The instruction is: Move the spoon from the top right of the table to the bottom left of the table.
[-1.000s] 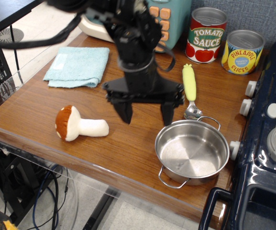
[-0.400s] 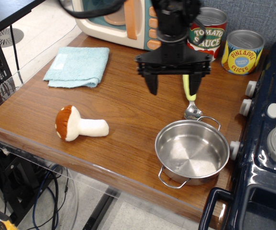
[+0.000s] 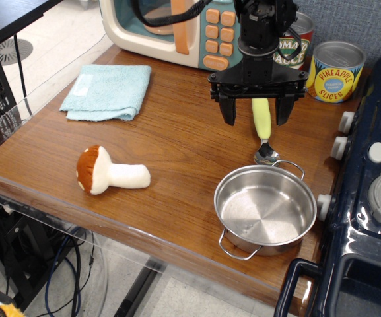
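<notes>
The spoon (image 3: 262, 124) lies on the brown wood table (image 3: 177, 191) at the right, yellow-green handle pointing away, shiny bowl (image 3: 265, 156) next to the pot's rim. My gripper (image 3: 256, 119) is open, above the spoon's handle, one black finger on each side of it. The fingertips (image 3: 228, 116) hang near the handle's middle. I cannot tell whether they touch the table. The handle's far end is hidden behind the gripper body.
A steel pot (image 3: 265, 209) stands just in front of the spoon. A plush mushroom (image 3: 109, 171) lies front left, a light blue cloth (image 3: 108, 91) back left. A toy microwave (image 3: 177, 30) and two cans (image 3: 335, 70) line the back. A navy toy stove (image 3: 368, 185) is at the right.
My gripper has moved from the table's middle to the right and back, ending over the spoon's handle with its fingers astride it. The spoon has not moved.
</notes>
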Controlling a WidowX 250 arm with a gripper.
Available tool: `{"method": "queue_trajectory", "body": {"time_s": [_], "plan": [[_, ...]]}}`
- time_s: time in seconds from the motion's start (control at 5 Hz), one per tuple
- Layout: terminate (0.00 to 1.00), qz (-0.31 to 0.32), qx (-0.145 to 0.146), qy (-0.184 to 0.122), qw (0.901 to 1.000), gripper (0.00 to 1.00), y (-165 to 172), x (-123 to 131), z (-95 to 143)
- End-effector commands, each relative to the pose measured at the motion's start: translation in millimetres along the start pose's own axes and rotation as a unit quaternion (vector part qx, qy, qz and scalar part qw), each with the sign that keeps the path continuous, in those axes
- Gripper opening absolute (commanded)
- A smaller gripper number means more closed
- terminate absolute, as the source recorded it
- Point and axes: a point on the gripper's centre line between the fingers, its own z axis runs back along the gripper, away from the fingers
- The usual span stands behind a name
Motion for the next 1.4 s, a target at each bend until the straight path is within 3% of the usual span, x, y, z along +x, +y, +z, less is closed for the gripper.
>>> {"method": "queue_trajectory", "body": {"time_s": [0.0,0.2,0.4,0.8,1.2], "plan": [[0.0,-0.002,0.002,-0.019,0.9998,1.0,-12,23,-8],[0.0,-0.002,0.008,-0.011,0.9999,1.0,-16,25,-20],[0.0,-0.004,0.011,-0.009,0.9999,0.0,-17,26,-25],[0.0,-0.001,0.012,-0.003,0.9999,0.0,-16,25,-23],[0.0,0.041,-0.001,-0.041,0.9983,0.0,-2,33,17]]}}
